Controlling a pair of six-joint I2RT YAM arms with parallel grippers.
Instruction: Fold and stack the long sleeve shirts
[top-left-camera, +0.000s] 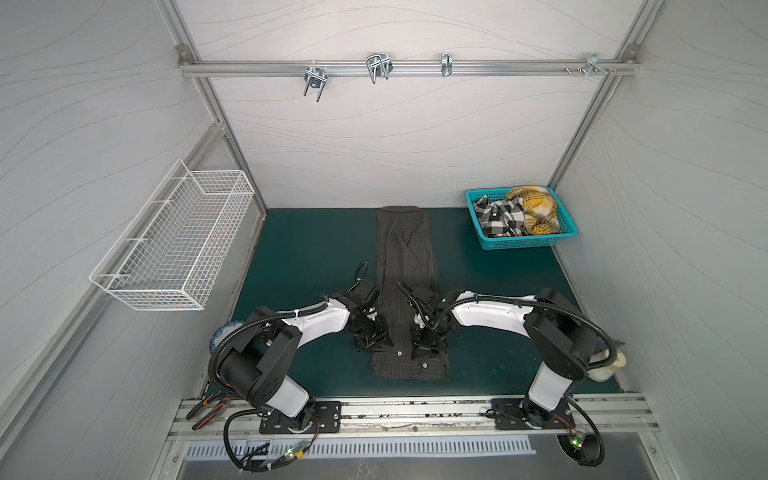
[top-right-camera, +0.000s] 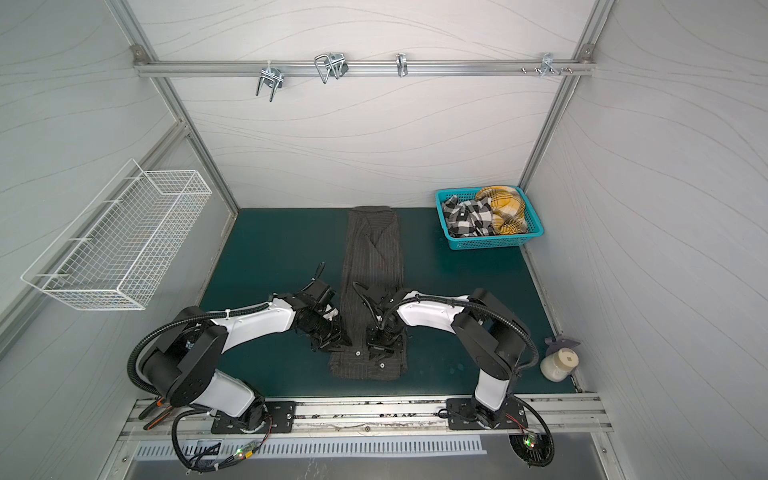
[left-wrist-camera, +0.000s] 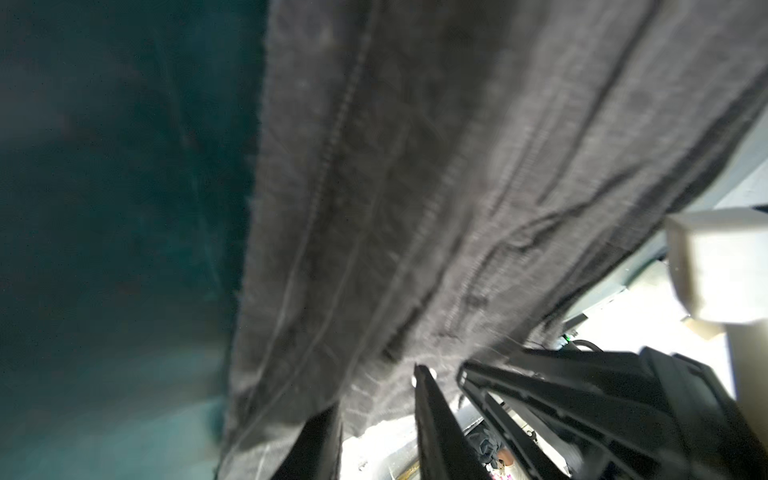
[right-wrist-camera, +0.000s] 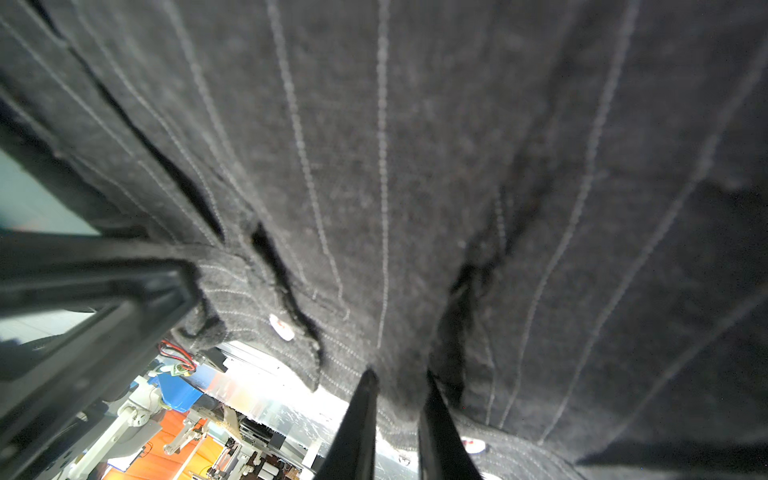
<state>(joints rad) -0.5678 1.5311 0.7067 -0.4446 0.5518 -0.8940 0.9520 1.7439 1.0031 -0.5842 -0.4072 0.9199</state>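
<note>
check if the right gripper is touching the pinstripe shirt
Touching: the right wrist view shows the right gripper pinching a fold of the pinstripe shirt.

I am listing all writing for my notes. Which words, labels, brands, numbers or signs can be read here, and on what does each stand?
No text is readable in any view.
Small tag on the black-and-white plaid shirt in the teal basket: too small to read.
Pale square on the lid of the white jar: too blurred to tell whether it bears writing.
</note>
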